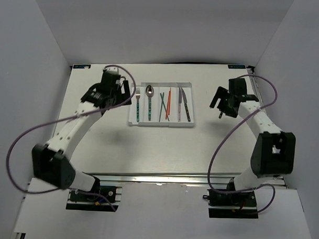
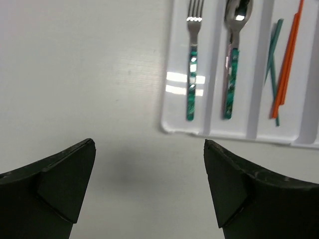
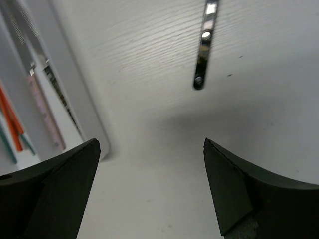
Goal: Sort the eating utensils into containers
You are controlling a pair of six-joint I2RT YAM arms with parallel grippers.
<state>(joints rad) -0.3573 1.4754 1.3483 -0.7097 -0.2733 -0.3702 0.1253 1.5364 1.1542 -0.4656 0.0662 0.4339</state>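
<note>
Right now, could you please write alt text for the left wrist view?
A white plastic tray holds a teal-handled silver fork, a matching spoon and orange and teal chopsticks in separate compartments. The open left gripper hovers over the table.

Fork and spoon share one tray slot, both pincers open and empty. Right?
No. The fork and spoon lie in separate neighbouring slots of the tray, a divider between them; the left wrist view shows it. The left pincer and right pincer are open and empty.
</note>
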